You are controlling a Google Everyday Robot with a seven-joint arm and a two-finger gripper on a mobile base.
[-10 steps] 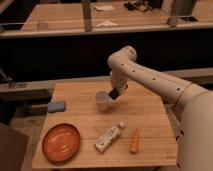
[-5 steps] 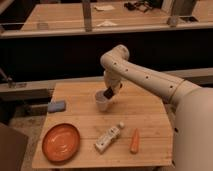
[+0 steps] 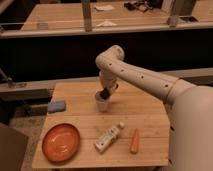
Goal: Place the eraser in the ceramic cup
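Pincer [image 3: 104, 93] fills the ceramic cup [image 3: 102, 103] mouth; bare tabletop [image 3: 145, 107] surrounds it.

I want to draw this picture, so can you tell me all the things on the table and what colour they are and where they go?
ceramic cup: one, white, near the middle of the table, a bit toward the back
eraser: one, black, at the gripper's tip right over the cup's mouth
block: one, blue-grey, at the left edge of the table
plate: one, orange, front left corner
bottle: one, white, lying on its side near the front, right of the plate
carrot: one, orange, lying right of the bottle
table: one, light wood, holding all of these
arm: one, cream, reaching in from the right
gripper: one, cream, just above the cup
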